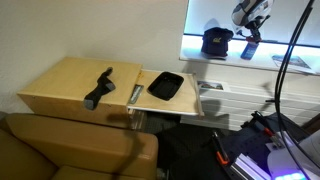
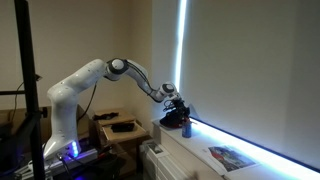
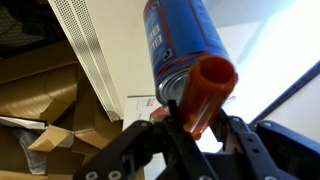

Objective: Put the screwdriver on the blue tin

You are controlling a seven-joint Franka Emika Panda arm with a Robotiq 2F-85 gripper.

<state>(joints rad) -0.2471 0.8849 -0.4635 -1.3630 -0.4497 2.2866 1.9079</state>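
The screwdriver (image 3: pixel 207 88), its orange handle clamped in the claw (image 3: pixel 195 128), hangs right at the blue tin (image 3: pixel 178 40) on the windowsill; best centred over the tin and lowered gently, released only once resting flat.
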